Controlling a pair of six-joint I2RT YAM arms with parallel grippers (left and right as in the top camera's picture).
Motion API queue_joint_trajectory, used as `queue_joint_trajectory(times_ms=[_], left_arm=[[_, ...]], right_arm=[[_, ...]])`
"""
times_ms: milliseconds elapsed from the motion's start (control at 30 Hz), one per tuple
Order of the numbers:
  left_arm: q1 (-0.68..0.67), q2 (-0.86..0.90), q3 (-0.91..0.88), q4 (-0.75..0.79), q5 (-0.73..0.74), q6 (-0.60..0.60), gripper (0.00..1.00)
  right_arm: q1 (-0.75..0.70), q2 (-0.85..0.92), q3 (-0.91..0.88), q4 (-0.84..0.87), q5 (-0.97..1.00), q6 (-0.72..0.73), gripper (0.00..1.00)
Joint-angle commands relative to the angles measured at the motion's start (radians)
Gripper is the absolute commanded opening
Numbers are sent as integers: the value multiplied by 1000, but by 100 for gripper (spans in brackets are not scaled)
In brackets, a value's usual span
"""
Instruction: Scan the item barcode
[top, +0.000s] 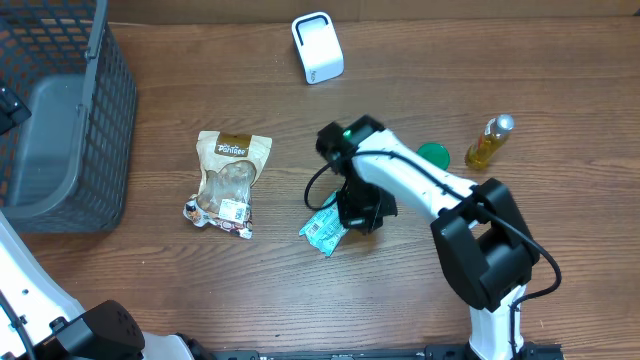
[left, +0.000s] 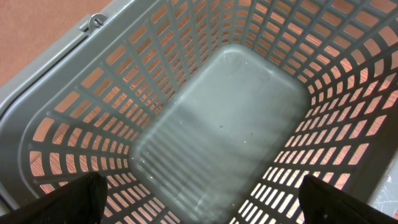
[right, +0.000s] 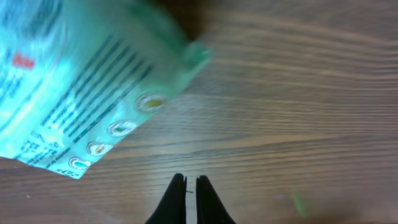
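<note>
"Packet position?" asks the first observer.

"The teal foil packet with black printed lines (top: 322, 232) lies flat near the middle of the brown wooden counter (top: 560, 60), partly under the right gripper (top: 360, 212)," says the second. "In the right wrist view it fills the upper left corner, blurred."

"Does that gripper hold it?"

"No. Its two black fingers (right: 180, 199) are pressed together with only a sliver between them, gripping nothing. The packet lies just beyond the tips, which point at bare wood."

"And the scanner?"

"The white rounded box scanner (top: 317, 47) stands at the far edge of the counter, well apart from the packet."

"The other arm?"

"The left gripper (left: 200, 186) hangs over the grey plastic lattice basket (top: 105, 130) at the left side. Its jaws are spread wide, with a dark finger in each lower corner of its wrist view and the basket floor between them."

"What else is on the counter?"

"A brown snack pouch with a clear window (top: 230, 178) lies left of the packet, apart from it. A green round lid (top: 436, 154), partly hidden by the arm, and a small bottle of yellow liquid (top: 488, 142) sit to the right."
</note>
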Motion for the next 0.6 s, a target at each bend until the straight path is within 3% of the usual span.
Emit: queue_joint_trajectory(times_ms=[0, 367, 433, 567], left_arm=[[-1, 5, 18, 1, 6, 19, 99], [-1, 5, 18, 0, 6, 19, 100], [-1, 5, 18, 1, 6, 19, 100], [-1, 5, 18, 1, 6, 19, 99]], right_arm=[[52, -34, -47, 35, -13, 12, 4], [147, -34, -80, 266, -85, 33, 8], [147, -34, -80, 349, -84, 33, 14], [142, -34, -80, 492, -54, 33, 17]])
